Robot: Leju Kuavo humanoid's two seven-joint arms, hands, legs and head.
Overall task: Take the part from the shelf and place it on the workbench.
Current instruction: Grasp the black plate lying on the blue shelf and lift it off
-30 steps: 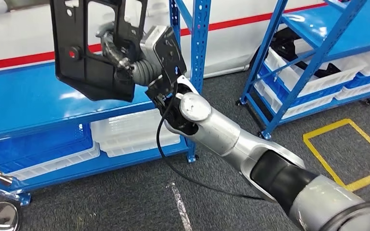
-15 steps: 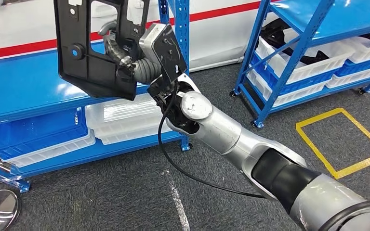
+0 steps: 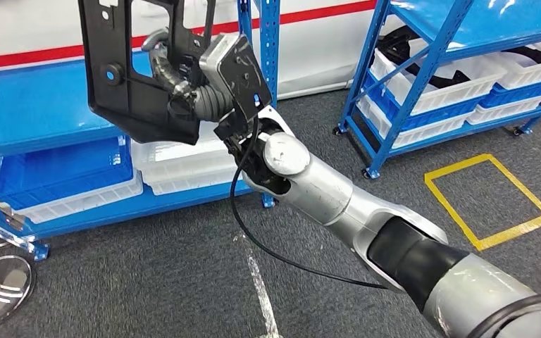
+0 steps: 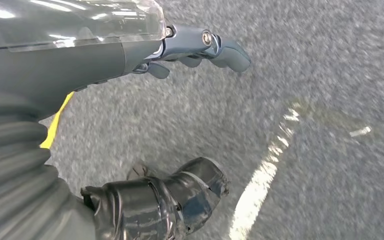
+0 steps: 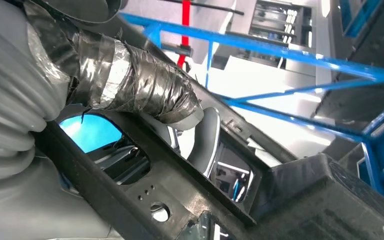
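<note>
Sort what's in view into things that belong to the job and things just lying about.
Job:
- flat black plastic part with cut-outs
- right hand, gripping it
- blue metal shelf behind it

Lying about:
- white plastic bins on the lower shelf
- second blue rack of white bins
- yellow taped floor square
- left hand, holding nothing

We see open grey floor [image 3: 148,282] at 6 o'clock; blue shelf racks [image 3: 35,120] at 10 and 2 o'clock [image 3: 465,42] block passage.
</note>
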